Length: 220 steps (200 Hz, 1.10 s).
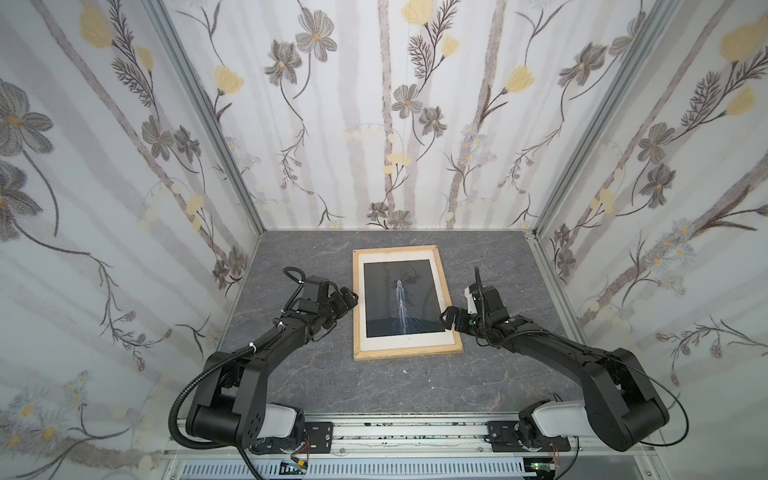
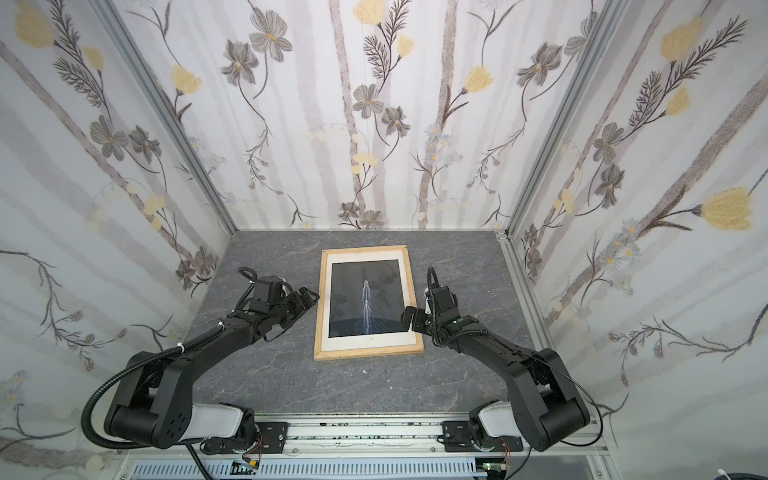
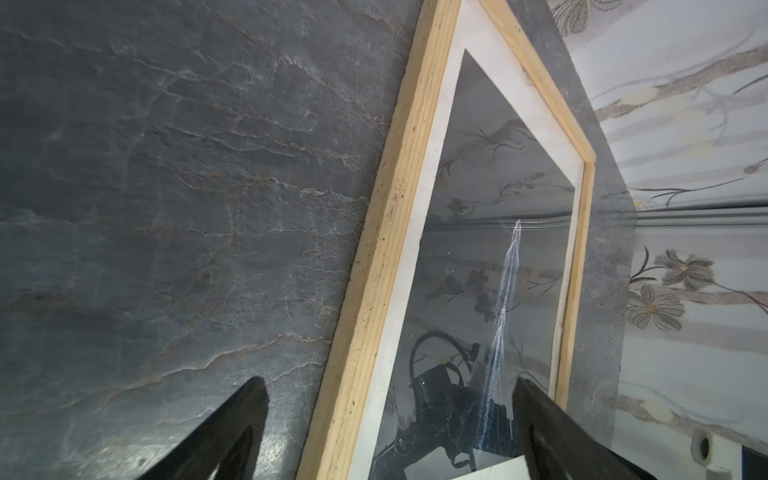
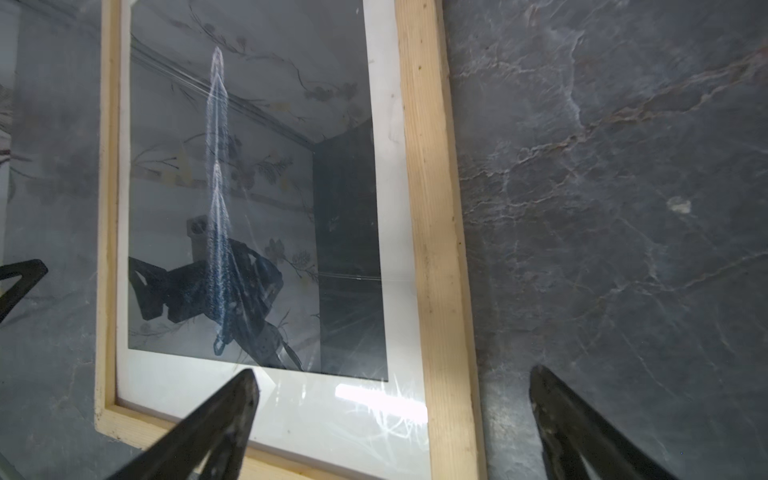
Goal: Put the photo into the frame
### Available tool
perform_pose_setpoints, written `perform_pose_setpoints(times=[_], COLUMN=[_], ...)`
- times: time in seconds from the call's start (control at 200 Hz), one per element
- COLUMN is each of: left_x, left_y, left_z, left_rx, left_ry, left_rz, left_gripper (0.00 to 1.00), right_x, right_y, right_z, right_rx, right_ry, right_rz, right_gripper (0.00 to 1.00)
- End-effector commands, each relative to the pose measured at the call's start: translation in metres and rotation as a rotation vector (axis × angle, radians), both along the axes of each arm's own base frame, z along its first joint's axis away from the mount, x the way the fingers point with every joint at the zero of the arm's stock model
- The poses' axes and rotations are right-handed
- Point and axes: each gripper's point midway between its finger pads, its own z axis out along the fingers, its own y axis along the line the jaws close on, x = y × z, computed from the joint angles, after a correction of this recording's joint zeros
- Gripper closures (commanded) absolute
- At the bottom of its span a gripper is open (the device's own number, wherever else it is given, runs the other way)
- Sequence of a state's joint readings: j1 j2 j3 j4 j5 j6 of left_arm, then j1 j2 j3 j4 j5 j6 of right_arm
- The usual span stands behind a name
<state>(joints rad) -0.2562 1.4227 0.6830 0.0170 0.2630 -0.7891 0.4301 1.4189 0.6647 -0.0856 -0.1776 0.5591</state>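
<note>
Fingers, both top views: left gripper [image 1: 350,298] and right gripper [image 1: 447,319] each stood spread wide, with nothing held.
Left gripper, both top views: just beside the frame [image 1: 407,354], off its left long strip at about mid-length.
Right gripper, both top views: at the frame's right long strip, between its middle and the corner nearest the arm bases.
Photo, both top views: the photo [image 1: 399,299] lay dark side up inside the frame, its white streak running lengthwise, with a white mat border [image 1: 403,341] around it.
Surface, both top views: dark grey veined table [image 1: 415,395]; the frame lay flat near its middle, and a metal rail [image 1: 411,432] ran along the edge on the frame's near side.
Room, both top views: floral papered walls [image 1: 374,124] rose behind the frame and on both sides of it.
Left wrist view: fingers [image 3: 237,428] were wide apart, one over bare table outside the frame, the other over the photo [image 3: 490,249], with a wood strip [image 3: 386,232] between them. Whether they touched anything, I cannot tell.
Right wrist view: fingers [image 4: 224,415] were wide apart, one over the mat border inside the frame, the other over bare table [image 4: 623,208] outside it.
Sheen, wrist views: the frame's shiny face mirrored the wallpaper and a black arm.
</note>
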Motion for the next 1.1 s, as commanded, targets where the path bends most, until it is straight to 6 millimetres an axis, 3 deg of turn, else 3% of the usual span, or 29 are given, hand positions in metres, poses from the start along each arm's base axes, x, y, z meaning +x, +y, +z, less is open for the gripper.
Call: perform_pose_setpoints(times=[0.0,0.18,0.47,0.779,1.094], left_x=[0.006,0.005,0.003,-0.004,-0.015], left_y=[-0.008,-0.02,-0.033,-0.041,-0.043], left_z=[-0.006,-0.026,-0.04,-0.035,-0.028], left_rx=[0.009,0.02,0.016,-0.005,-0.021], left_ry=[-0.008,0.038,0.069,0.06,0.047], left_rz=[-0.023,-0.062,-0.092,-0.11,-0.116], left_gripper=[0.08,0.08,0.08,0.08,0.08], right_x=[-0.003,-0.004,-0.008,-0.015,-0.042], right_y=[0.004,0.005,0.016,0.033,0.06], right_z=[-0.007,-0.012,-0.023,-0.018,-0.016], right_rx=[-0.019,-0.015,0.034,0.099,0.18], right_ry=[0.022,0.024,0.061,0.05,0.056], right_rz=[0.061,0.073,0.106,0.146,0.196], right_gripper=[0.0,0.01,0.07,0.09,0.09])
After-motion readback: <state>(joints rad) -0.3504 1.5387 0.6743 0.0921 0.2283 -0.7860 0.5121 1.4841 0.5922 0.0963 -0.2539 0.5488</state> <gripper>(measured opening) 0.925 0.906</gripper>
